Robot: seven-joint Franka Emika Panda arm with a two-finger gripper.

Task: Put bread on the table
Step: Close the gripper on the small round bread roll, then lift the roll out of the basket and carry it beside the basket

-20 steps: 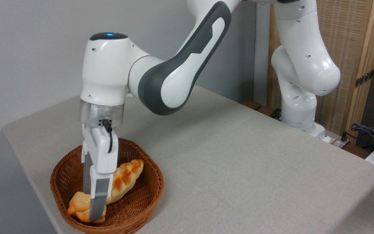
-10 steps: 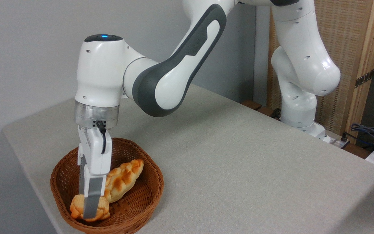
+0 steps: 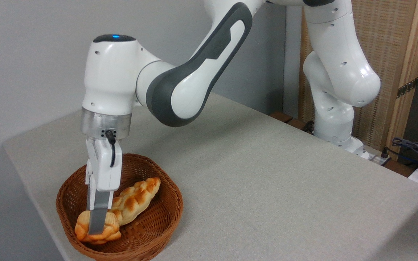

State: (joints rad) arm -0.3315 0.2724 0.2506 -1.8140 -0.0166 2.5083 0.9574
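The gripper (image 3: 95,226) pointed down at a slant into the wicker basket (image 3: 158,232), its grey fingers (image 3: 97,219) clasped around the small ridged roll (image 3: 109,226) at the basket's near left side. A longer braided loaf (image 3: 138,199) lay just behind and to the right of the roll, touching it. The basket sat on the near left part of the grey-beige table (image 3: 267,188).

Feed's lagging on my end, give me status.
Gripper shut on bread, low inside basket. Bread not on table yet. Braided loaf right alongside; basket rim to clear.
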